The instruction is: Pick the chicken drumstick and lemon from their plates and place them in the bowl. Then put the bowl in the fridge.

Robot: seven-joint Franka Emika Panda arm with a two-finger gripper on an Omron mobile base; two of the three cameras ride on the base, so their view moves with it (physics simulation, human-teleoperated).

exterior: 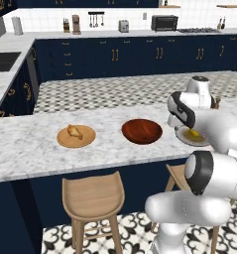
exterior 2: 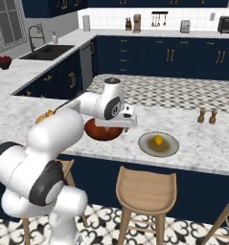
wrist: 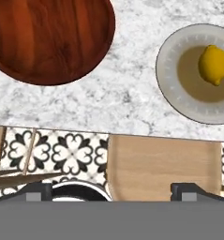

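Marble desk [exterior: 26, 144], nothing moved into the bowl [exterior: 142, 131] yet. Bowl sits mid-desk, empty, glossy red inside. Chicken drumstick [exterior: 74, 132] lies on the tan wooden plate [exterior: 76, 136] toward the desk's left end. Lemon [exterior 2: 157, 140] rests near the centre of the grey-beige plate [exterior 2: 158, 144], toward the right end, near the front edge.

Gripper [wrist: 112, 190] hangs above the front edge, between bowl and lemon plate, holding nothing. Fingers [wrist: 190, 191] stand spread wide, one tip on each side of the hand view's bottom.

Step in hand, by my reading: reach for the lemon. To do it well: carry the hand over the plate until the lemon sits centred between the fingers, descend straight, close across the fruit's narrow width. It is round and may roll, so don't nudge it on the way down.
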